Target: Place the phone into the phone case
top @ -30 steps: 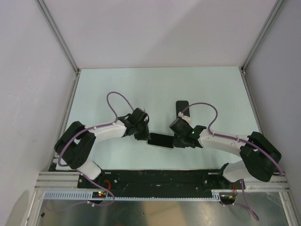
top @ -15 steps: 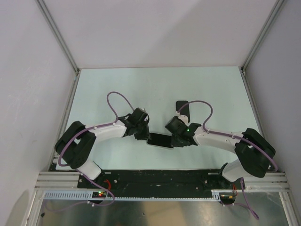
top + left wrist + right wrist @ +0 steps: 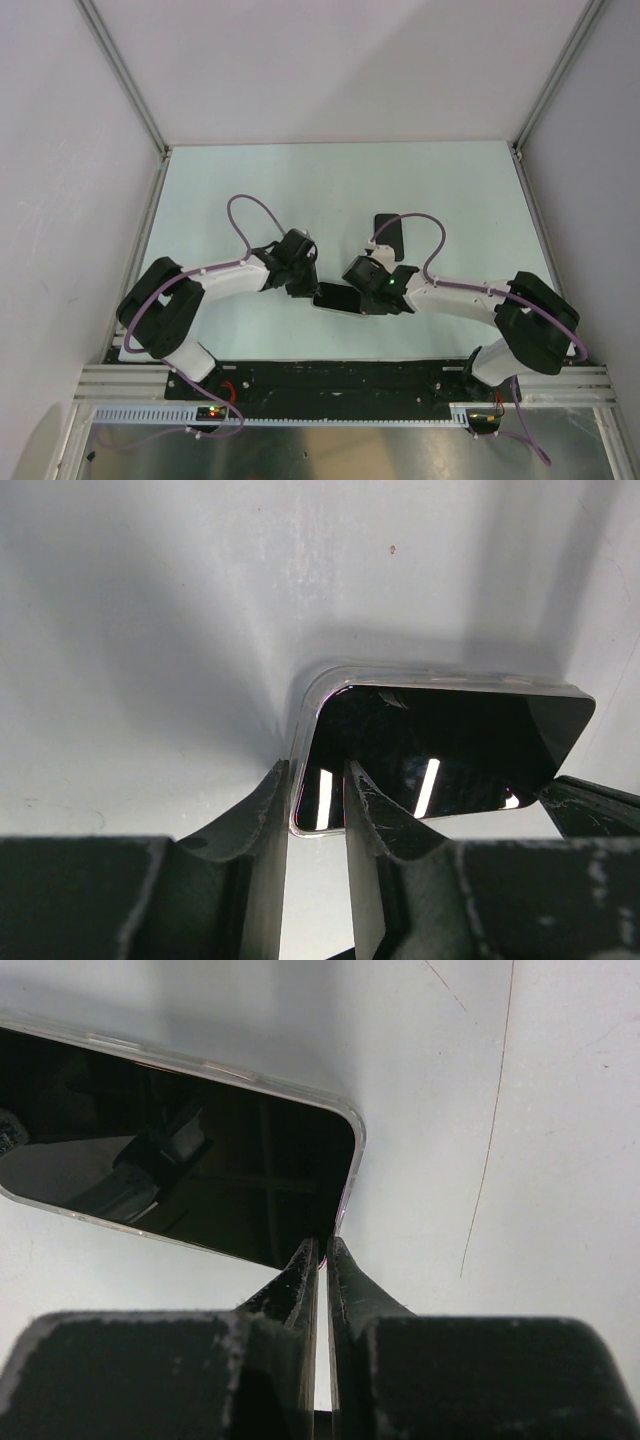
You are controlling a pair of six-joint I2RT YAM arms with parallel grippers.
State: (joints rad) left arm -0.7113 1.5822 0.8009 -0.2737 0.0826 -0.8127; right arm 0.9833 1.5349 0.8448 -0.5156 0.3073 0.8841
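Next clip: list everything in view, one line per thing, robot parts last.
thin black glossy smartphone: one, black, mid-table between the grippers, inside the case.
clear see-through phone case: one, transparent, around the phone.
flat black rectangular object: one, black, beyond the right gripper; unidentifiable.
pale table: one, whitish-green, underneath everything.
left gripper: one, black, fingers astride the case's rim.
right gripper: one, black, shut, tips at the case's corner.

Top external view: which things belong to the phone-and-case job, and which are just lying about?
Job in hand: phone; phone case; left claw; right claw.
Lying about: black slab on the table beyond the right claw.
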